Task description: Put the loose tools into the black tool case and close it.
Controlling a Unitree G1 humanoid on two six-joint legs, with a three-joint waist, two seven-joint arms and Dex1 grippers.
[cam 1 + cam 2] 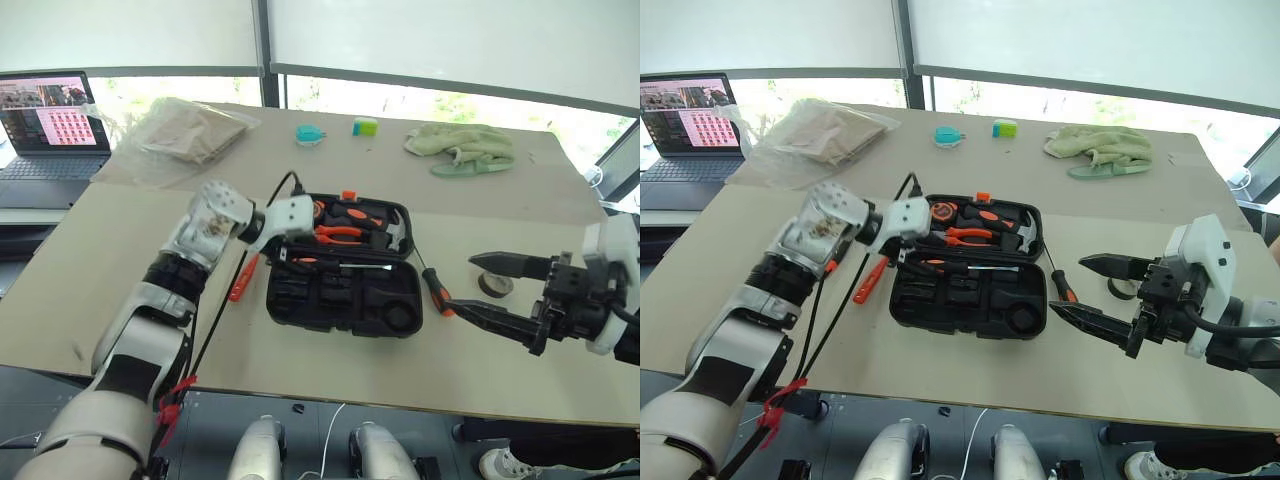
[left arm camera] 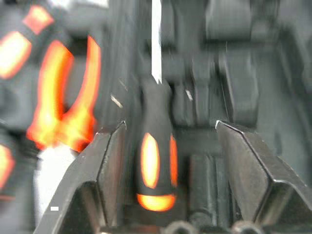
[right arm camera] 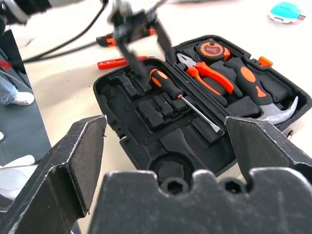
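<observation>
Looking like one down, more to go: just left of the spread left fingers (image 3: 139,36) the utility knife (image 1: 243,277) waits on the bench (image 1: 90,290); a screwdriver (image 3: 168,85) lies between them in the open tool case (image 1: 345,300); another screwdriver (image 1: 434,285) waits by the wide-spread right fingers (image 1: 478,284).

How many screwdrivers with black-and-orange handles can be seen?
2. One screwdriver lies in the black tool case; the other screwdriver lies on the table right of it. The left arm may hide others.
</observation>
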